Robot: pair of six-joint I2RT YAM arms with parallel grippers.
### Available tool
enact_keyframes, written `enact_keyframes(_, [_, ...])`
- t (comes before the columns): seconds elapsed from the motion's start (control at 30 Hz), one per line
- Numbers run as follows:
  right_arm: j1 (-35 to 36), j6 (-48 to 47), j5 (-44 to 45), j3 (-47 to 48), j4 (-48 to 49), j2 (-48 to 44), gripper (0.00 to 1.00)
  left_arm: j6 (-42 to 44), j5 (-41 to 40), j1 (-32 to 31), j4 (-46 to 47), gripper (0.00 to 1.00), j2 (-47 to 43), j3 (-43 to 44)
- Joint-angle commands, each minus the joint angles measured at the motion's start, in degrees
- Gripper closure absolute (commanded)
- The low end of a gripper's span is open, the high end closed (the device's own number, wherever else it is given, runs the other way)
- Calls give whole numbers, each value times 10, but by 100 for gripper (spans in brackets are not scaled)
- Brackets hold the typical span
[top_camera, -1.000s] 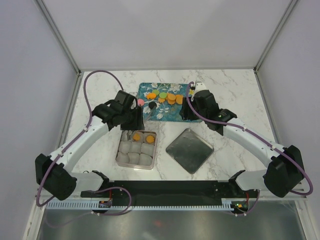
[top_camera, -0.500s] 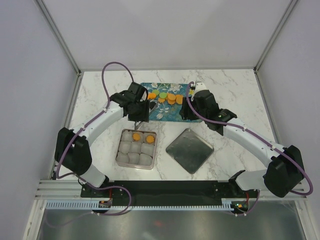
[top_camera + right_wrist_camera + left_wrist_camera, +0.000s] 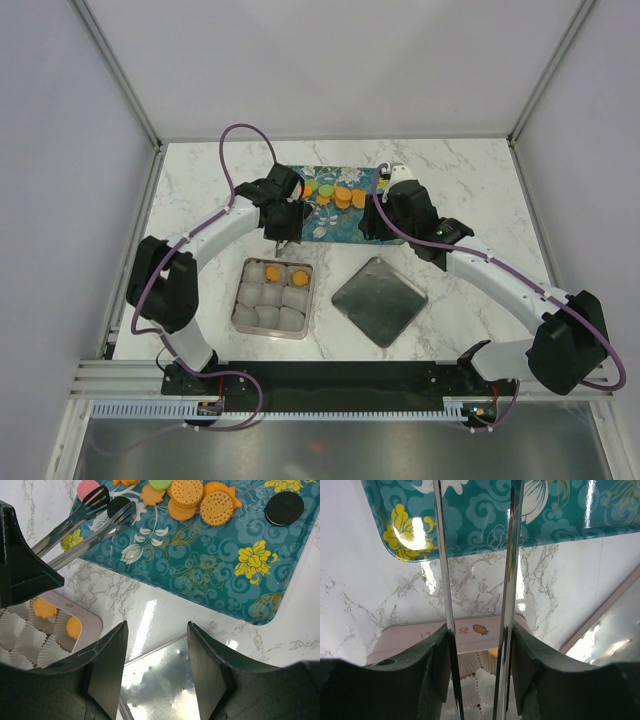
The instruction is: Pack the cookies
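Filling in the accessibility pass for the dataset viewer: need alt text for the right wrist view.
Metal tongs, held by the left gripper, reach over a teal floral tray toward a black cookie; more cookies line its far edge. Lower left, a pink box of paper cups holds two orange cookies; the right gripper is open and empty.

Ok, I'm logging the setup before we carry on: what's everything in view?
cookies on the tray: about ten, mostly orange, two black, one pink, two green; tray's far half
cookies in the box: two, orange, far row of cups
paper cups: nine, white, filling the box
box: one, pink, near left
metal lid: one, grey, square, right of the box
tray: one, teal with flowers, far middle
table: white marble
tongs: one pair, metal, tips by the pink and black cookies
left gripper: shut on the tongs
right gripper: open, empty, over the tray's near right corner
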Motion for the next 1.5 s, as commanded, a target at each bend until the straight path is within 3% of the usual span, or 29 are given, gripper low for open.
enact_keyframes(0.0, [1, -5, 2, -2, 18, -15, 41, 23, -10, 1, 26, 47, 6, 28])
enact_keyframes(0.4, [1, -4, 0, 0, 19, -12, 41, 26, -9, 1, 26, 60, 3, 21])
enact_keyframes(0.6, [1, -5, 1, 0, 18, -13, 41, 26, -2, 1, 21, 62, -22, 18])
enact_keyframes(1.03, [1, -5, 3, 1, 20, -13, 41, 4, 19, 0, -6, 62, -133, -36])
enact_keyframes(1.47, [1, -3, -6, 3, 19, -8, 41, -47, 18, -2, -87, 62, -327, -133])
